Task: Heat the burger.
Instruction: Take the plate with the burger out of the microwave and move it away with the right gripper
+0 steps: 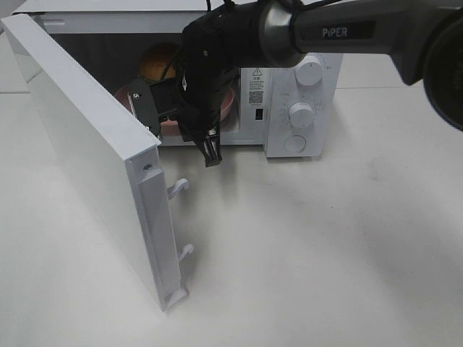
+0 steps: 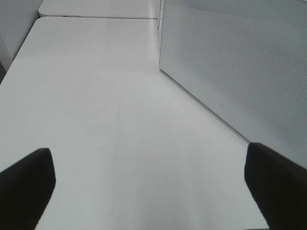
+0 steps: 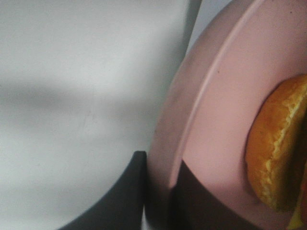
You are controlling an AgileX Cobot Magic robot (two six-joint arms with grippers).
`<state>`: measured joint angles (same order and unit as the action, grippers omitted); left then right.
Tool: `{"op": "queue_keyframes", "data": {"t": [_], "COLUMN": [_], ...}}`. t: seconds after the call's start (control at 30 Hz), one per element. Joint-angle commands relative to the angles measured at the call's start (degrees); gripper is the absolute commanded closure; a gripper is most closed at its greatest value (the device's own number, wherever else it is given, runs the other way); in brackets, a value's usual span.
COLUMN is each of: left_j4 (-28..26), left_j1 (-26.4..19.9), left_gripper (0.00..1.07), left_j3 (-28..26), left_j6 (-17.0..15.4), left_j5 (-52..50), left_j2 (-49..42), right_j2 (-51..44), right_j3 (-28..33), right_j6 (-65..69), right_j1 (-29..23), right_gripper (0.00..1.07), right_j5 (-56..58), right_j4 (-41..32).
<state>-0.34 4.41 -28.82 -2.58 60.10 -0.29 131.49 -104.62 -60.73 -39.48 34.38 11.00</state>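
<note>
Right wrist view shows the right gripper pinching the rim of the pink plate, with the burger resting on it. From above, burger and plate sit inside the open microwave. If the thin rim slips from that pinch, the plate could tilt and the burger slide off. The door stands wide open, close beside the arm, so a knock is possible. The left gripper hangs spread over the bare white table.

Golden-brown burger; pink plate; white microwave; white table.
</note>
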Motion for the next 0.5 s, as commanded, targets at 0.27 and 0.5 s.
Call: {"op": "queue_keyframes", "data": {"t": [0.27,0.5], "left_j4": [-0.2,-0.2], "left_j1": [-0.1,-0.1], "left_gripper": [0.07,0.07], "left_j3": [0.2,0.2], "left_j6": [-0.1,-0.1], "left_j5": [-0.7,-0.7], "left_j2": [-1.0,-1.0], "right_j2": [-9.2,-14.0], "right_j3": [10.9,16.4], "right_j6": [-15.8,-28.9], "right_j1": [1.0,2.0], "right_gripper": [1.07,1.07], "right_j5": [-4.5,-6.4], "right_j4": [-9.2,-16.7]}}
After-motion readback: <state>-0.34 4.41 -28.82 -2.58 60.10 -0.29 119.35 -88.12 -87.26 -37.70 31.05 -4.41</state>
